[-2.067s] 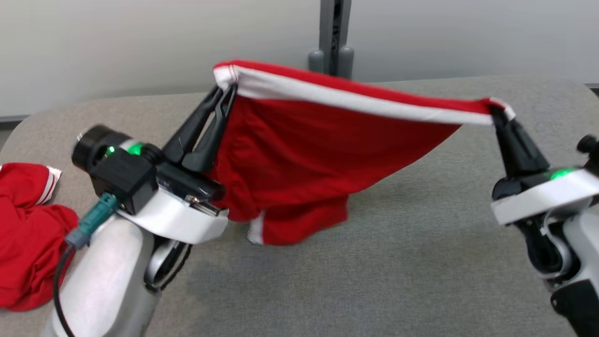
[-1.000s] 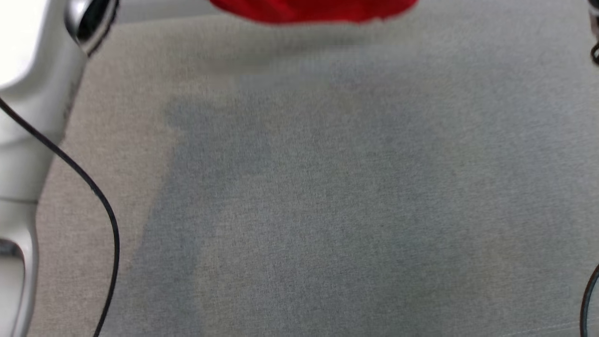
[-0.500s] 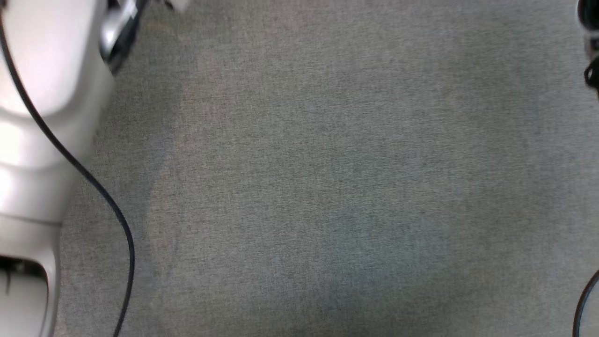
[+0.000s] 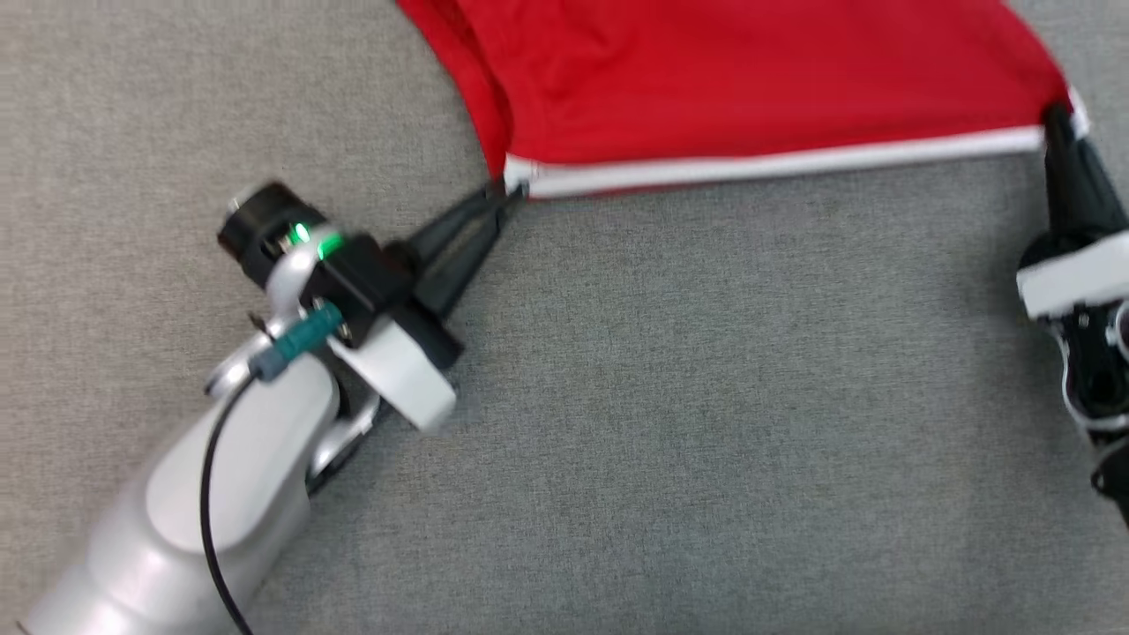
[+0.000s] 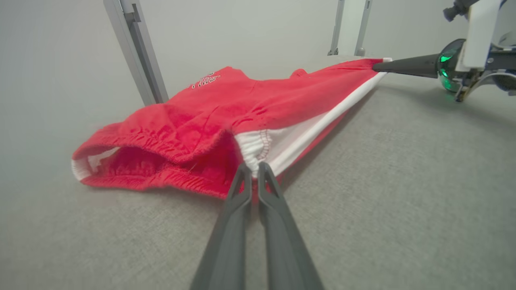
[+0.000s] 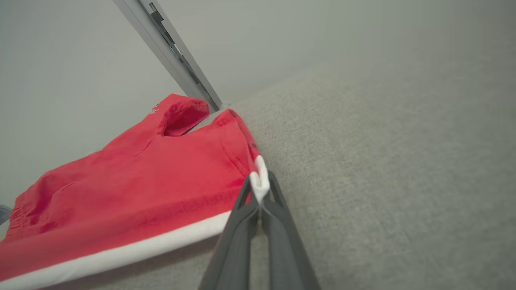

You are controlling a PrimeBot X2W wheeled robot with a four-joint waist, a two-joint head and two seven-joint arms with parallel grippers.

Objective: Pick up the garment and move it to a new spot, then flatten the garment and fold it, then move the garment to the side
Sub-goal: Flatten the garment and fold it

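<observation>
Red garment (image 4: 750, 79) is laid on the grey table (image 4: 706, 423), toward its far side. The white-banded hem (image 4: 776, 166) is pinched at one end by the left gripper (image 4: 510, 189) and at the other by the right gripper (image 4: 1054, 119). Both are clamped tight on cloth.

Head view: the garment (image 4: 750, 79) runs off the top edge. Left wrist view: its print (image 5: 205, 79) is too small to read.

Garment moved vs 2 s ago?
Yes, downward. The garment hung over the table then; now it lies on it, left gripper and right gripper shut on its band.
</observation>
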